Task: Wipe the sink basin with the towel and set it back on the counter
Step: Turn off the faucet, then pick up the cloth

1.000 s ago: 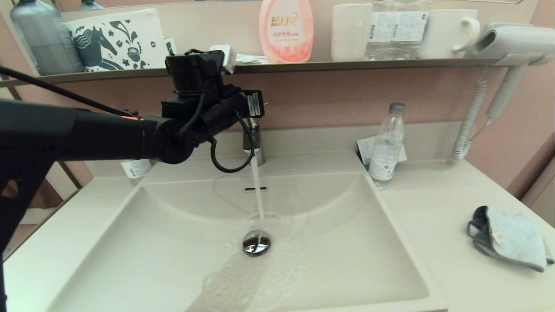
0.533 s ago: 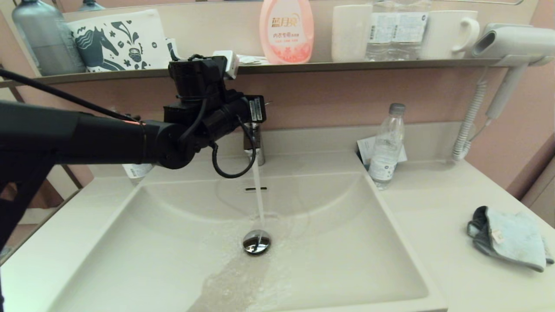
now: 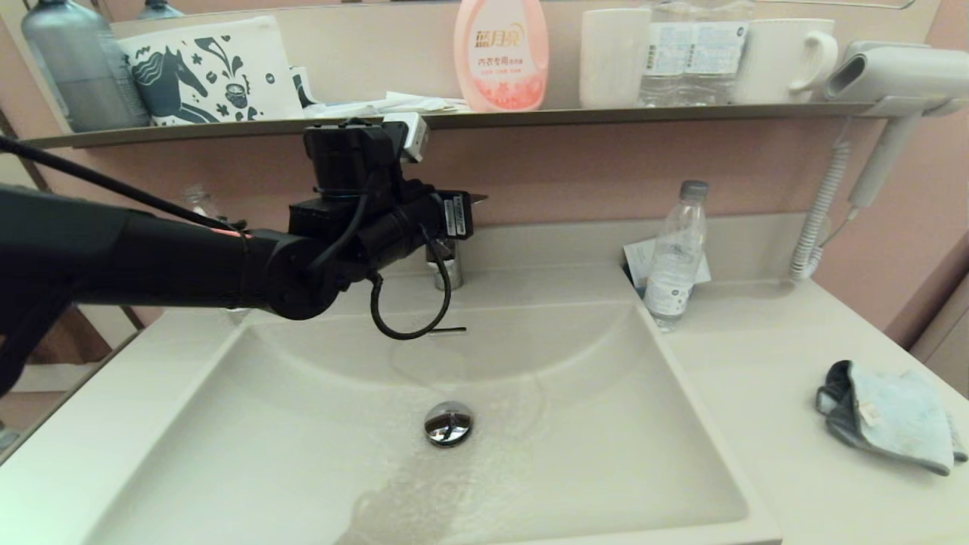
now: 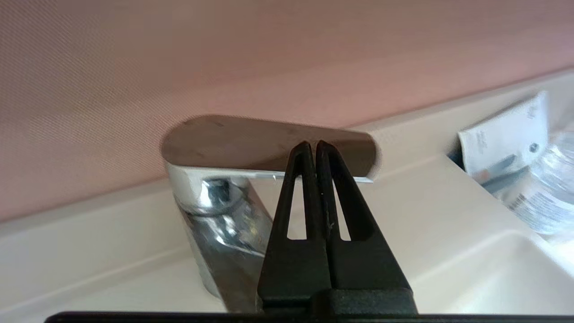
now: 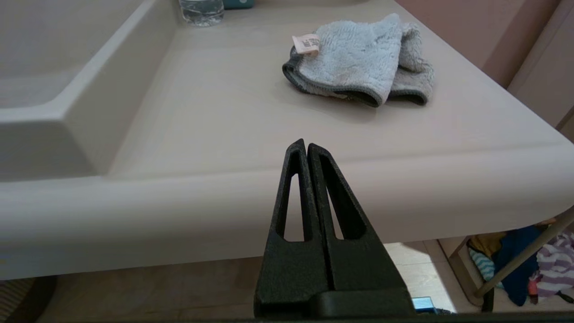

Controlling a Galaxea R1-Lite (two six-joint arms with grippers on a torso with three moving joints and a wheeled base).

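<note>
The sink basin (image 3: pixel 606 424) is wet, with a film of water running from the chrome drain plug (image 3: pixel 448 422) toward its front. No water comes from the faucet (image 3: pixel 448 271). My left gripper (image 4: pixel 312 146) is shut, its tips resting on the flat chrome faucet lever (image 4: pixel 233 143). The light blue towel (image 3: pixel 889 416) lies crumpled on the counter (image 3: pixel 764 363) to the right of the basin, white tag up. In the right wrist view the towel (image 5: pixel 358 58) lies well beyond my right gripper (image 5: pixel 306 144), which is shut and empty, low in front of the counter's front edge (image 5: pixel 403 179).
A clear water bottle (image 3: pixel 674 257) stands at the basin's back right corner beside a paper card (image 3: pixel 640 257). The dark shelf (image 3: pixel 606 113) above carries a pink detergent bottle (image 3: pixel 500 53), mugs and bottles. A hair dryer (image 3: pixel 886 72) hangs at the right.
The stream of water from the faucet has stopped. My left gripper has moved down and slightly right at the faucet lever. The towel has not moved.
</note>
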